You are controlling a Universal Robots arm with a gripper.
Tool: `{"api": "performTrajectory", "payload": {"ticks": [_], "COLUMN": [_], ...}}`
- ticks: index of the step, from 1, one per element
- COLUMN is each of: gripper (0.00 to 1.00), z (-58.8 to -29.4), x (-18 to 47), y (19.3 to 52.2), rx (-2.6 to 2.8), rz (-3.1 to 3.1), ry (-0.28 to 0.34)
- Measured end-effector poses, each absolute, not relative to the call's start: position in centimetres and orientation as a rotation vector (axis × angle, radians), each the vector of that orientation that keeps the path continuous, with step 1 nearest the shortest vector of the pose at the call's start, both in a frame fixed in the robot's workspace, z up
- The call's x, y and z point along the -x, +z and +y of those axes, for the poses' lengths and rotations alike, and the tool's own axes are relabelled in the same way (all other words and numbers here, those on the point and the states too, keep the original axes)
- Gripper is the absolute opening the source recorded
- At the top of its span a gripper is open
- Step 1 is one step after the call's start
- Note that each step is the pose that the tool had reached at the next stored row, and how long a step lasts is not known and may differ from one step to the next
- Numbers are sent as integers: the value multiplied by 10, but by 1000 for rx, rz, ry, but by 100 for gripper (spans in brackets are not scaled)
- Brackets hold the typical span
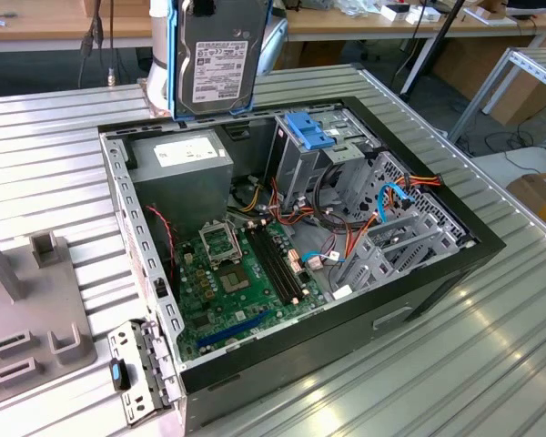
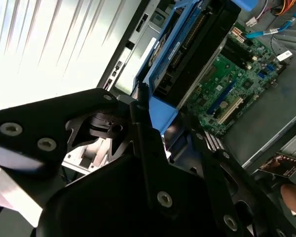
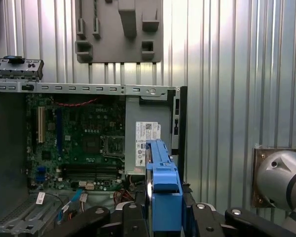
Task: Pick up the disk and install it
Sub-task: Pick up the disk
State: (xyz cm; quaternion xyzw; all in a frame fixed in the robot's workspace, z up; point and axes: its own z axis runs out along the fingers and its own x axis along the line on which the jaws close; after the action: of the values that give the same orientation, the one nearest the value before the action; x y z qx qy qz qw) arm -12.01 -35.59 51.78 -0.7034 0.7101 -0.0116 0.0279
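While the disk (image 1: 217, 59) hangs upright above the far rim of the open computer case (image 1: 491, 241), label facing the exterior view, the gripper (image 3: 165, 207) is closed on it. In both wrist views the black fingers (image 2: 143, 138) pinch the blue bracket rail from either side, with no gap showing.

The step in hand looks like the carry toward the drive cage (image 1: 296, 173). Doing it well probably means holding the grip square on the rail so the drive does not swing. It also means lining the blue rails up with the cage's slot before any descent (a tilted entry would likely jam).

Below the disk sits the grey power-supply box (image 1: 184, 164), and just beside that is the cage with its blue latch (image 1: 308, 132) on top. Orange, red and blue cables (image 1: 350, 232) loop between the cage and the motherboard (image 1: 241, 282); these seem the likeliest thing to snag. A grey fixture (image 1: 32, 309) rests close beside the case on the ribbed table (image 1: 491, 364).
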Motion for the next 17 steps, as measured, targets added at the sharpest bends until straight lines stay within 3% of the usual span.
{"api": "performTrajectory", "payload": {"ticks": [11, 17], "gripper": [37, 37], "z": [-386, -388], "x": [120, 120], "y": [518, 517], "rx": [2171, 2171], "rz": [2192, 2192], "ry": [-36, -36]}}
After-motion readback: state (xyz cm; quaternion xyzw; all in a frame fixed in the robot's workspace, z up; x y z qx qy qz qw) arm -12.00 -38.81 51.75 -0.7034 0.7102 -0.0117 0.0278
